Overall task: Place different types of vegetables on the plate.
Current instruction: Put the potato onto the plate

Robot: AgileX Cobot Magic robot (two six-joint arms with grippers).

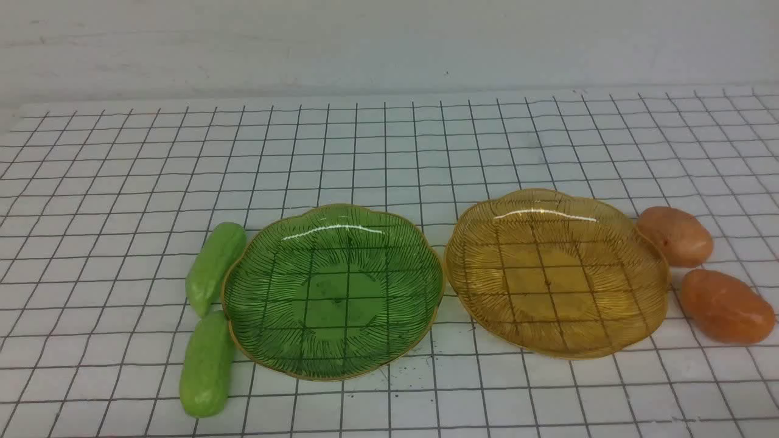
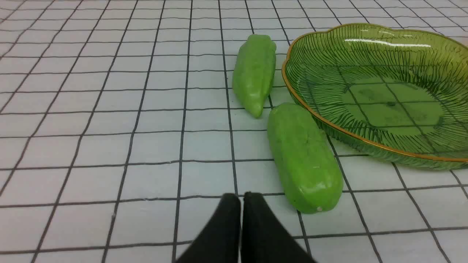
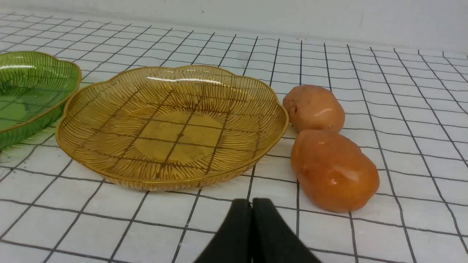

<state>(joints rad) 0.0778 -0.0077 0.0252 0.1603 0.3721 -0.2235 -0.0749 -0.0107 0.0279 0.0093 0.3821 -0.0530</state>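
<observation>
Facing the left gripper [image 2: 242,196]: two light-green cucumber-like pieces on the surface; the nearer cucumber-like piece [image 2: 305,157] lies just past the fingertips, the farther cucumber-like piece [image 2: 254,75] beyond it.
Left gripper: narrow, fingertips together, nothing between them.
Green scalloped plate [image 1: 335,298]: farther from the left gripper than the nearer green piece, beside both green pieces, its bowl bare.
Right gripper [image 3: 252,201]: narrow too, tips together, holding nothing.
Potato-shaped lumps: both beyond the right gripper's tips, resting on the surface beside the amber plate; the deeper-orange lump [image 3: 334,170] is nearer the gripper, the browner lump [image 3: 313,108] farther.
Amber scalloped plate [image 1: 557,274]: ahead of the right gripper's tips, bare inside.
Front view only: both plates whole and all four vegetables together; whether the plate rims touch, I cannot tell.
Wrist views only: the grippers, each with its own side's vegetables; the right one adds part of the green plate.
Tabletop [image 1: 122,243]: white, ruled with dark, slightly wavy grid lines.
Room: a pale wall [image 1: 389,48] beyond the table, faintly marked.
</observation>
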